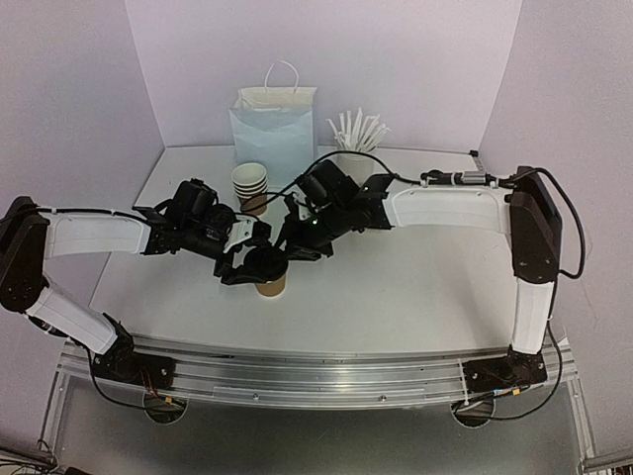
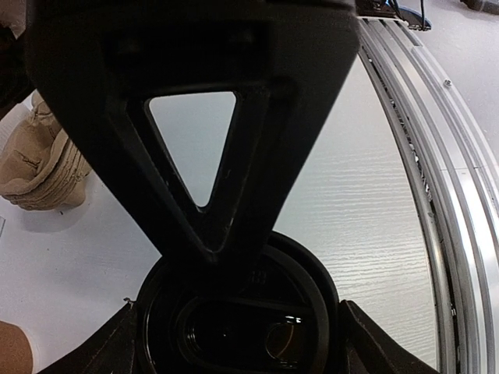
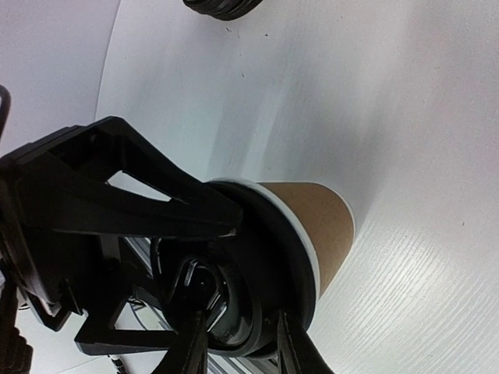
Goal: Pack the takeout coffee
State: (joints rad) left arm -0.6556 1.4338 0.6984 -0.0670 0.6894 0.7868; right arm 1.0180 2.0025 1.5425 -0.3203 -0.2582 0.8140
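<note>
A brown paper cup [image 1: 271,288] with a white rim stands near the table's middle, a black lid [image 1: 265,263] sitting on it. My left gripper [image 1: 247,265] reaches in from the left with its jaws wide, one finger on each side of the lidded rim [image 2: 234,312]. My right gripper [image 1: 295,249] comes from the upper right and is shut on the lid's edge [image 3: 257,257]; its fingertips [image 3: 292,347] straddle the rim above the cup wall [image 3: 320,218]. A tan pulp carrier [image 2: 35,167] lies off to one side in the left wrist view.
A stack of brown cups [image 1: 250,183] stands behind the arms. The white handled bag [image 1: 275,129] and a white cup of sticks [image 1: 358,134] stand at the back wall. More black lids [image 3: 226,6] lie beyond. The metal rail [image 1: 297,381] runs along the near edge.
</note>
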